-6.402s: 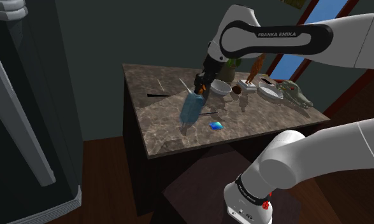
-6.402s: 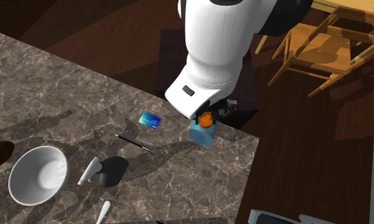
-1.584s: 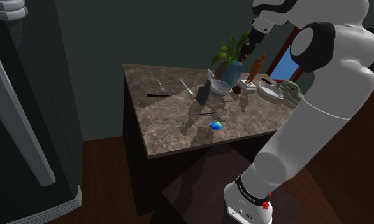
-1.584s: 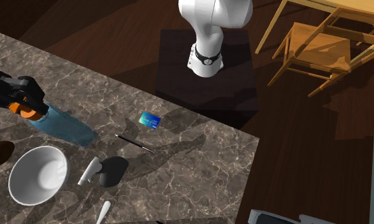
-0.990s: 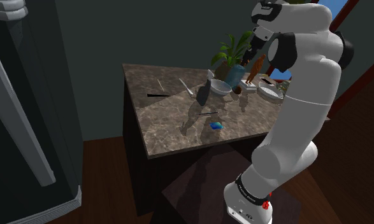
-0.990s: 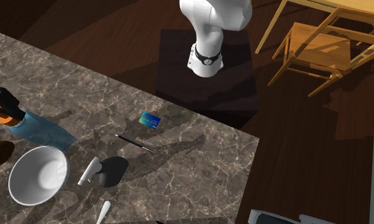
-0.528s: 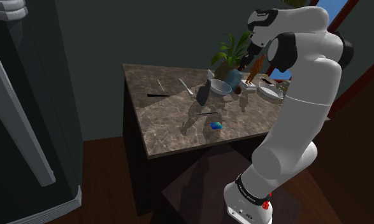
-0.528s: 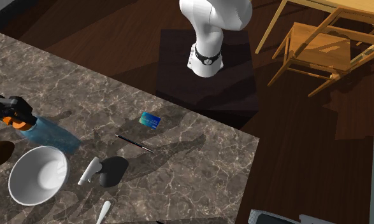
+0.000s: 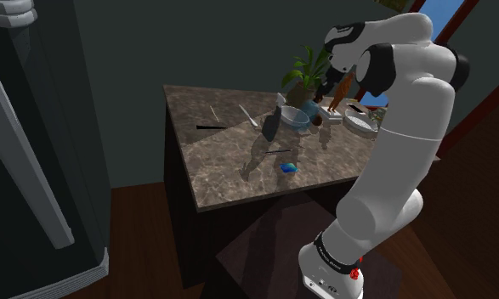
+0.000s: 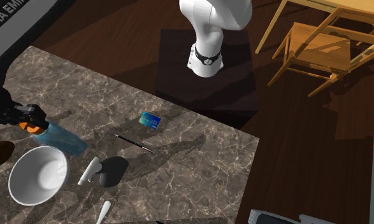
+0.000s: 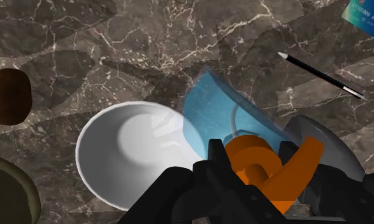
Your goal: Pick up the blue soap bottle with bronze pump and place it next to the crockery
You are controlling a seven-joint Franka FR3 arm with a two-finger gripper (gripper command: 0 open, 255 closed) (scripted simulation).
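Dark, white-veined marble tabletop (image 10: 179, 168) takes up most of the second exterior view. Lower left there's a round, glossy white bowl (image 10: 37, 175). Just above it, by the left edge, the see-through blue soap bottle (image 10: 59, 140) is tilted over, with the black gripper (image 11: 250, 156) clamped on its orange pump (image 11: 262, 172). A thin black pen (image 10: 134, 143) and a small blue card (image 10: 150, 119) lie mid-frame.

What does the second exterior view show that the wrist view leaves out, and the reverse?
The second exterior view adds the wooden chair and the arm's base. The wrist view adds a dark round thing beside the white bowl. Both show that bowl, the blue soap bottle in the gripper, the black pen and the blue card.
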